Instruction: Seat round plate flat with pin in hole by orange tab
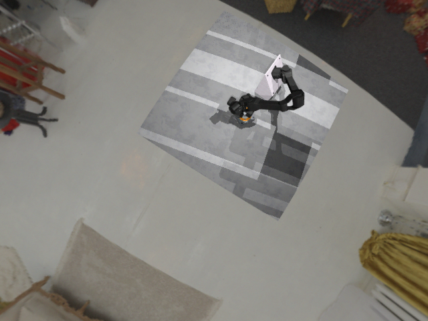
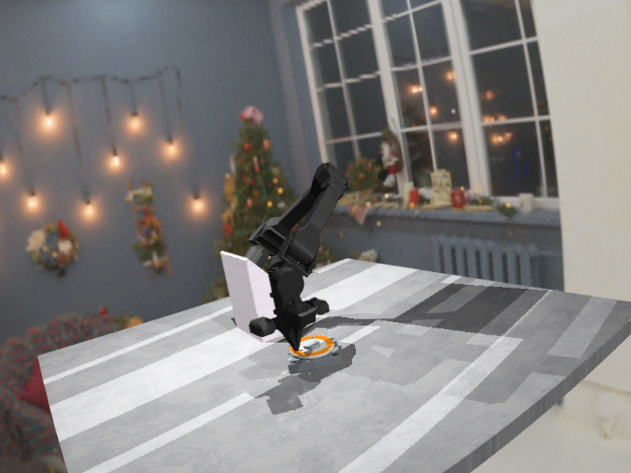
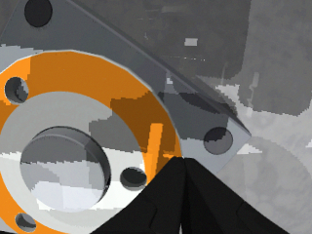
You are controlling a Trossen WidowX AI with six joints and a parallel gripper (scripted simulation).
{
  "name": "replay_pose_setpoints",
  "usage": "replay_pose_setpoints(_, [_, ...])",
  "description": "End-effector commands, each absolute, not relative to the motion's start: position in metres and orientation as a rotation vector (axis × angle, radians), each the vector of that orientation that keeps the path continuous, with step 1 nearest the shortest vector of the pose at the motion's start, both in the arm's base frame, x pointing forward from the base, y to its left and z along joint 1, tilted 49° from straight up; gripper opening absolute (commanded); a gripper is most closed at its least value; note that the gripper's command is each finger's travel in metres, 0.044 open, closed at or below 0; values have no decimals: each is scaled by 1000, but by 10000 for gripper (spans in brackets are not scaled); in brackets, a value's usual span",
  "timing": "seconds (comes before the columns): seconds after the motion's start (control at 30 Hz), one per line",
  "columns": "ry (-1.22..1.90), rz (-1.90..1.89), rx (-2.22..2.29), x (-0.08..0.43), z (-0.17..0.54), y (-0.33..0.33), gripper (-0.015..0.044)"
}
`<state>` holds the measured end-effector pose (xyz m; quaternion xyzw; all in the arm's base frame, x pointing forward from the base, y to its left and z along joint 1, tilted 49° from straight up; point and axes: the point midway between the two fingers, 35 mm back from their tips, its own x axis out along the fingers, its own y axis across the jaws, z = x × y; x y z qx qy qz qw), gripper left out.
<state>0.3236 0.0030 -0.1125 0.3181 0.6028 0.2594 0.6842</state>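
Observation:
The round plate (image 1: 245, 119) (image 2: 328, 344) (image 3: 73, 70) has an orange ring around a light grey middle and sits around the post (image 3: 63, 171) on the grey base (image 2: 318, 364) (image 3: 58, 29). The raised orange tab (image 3: 155, 146) is at the plate's right in the wrist view, with a dark hole (image 3: 133, 178) just inside it. My gripper (image 2: 297, 350) (image 3: 180, 168) is shut and empty. Its tips are at the plate's rim beside the tab; contact is unclear. I cannot make out the pin, nor tell whether the plate lies fully flat.
A pale upright panel (image 1: 273, 83) (image 2: 245, 295) stands behind the base, close to my arm. The base has round corner holes, one (image 3: 217, 140) just right of my fingertips in the wrist view. The striped grey table (image 1: 193, 114) (image 2: 177, 417) carries patchy shadows.

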Motion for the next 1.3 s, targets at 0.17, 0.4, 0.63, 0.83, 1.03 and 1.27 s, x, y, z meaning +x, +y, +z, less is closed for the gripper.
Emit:
replay_pose_setpoints(0.17, [1368,582,712,314,-114,4,0])
replay_pose_setpoints(0.4, [1368,582,712,309,-114,3,0])
replay_pose_setpoints(0.63, [1368,582,712,305,-114,3,0])
replay_pose_setpoints(0.83, [1368,582,712,303,-113,3,0])
replay_pose_setpoints(1.03, [1369,582,712,301,-113,3,0])
replay_pose_setpoints(1.27, [1369,582,712,299,-113,4,0])
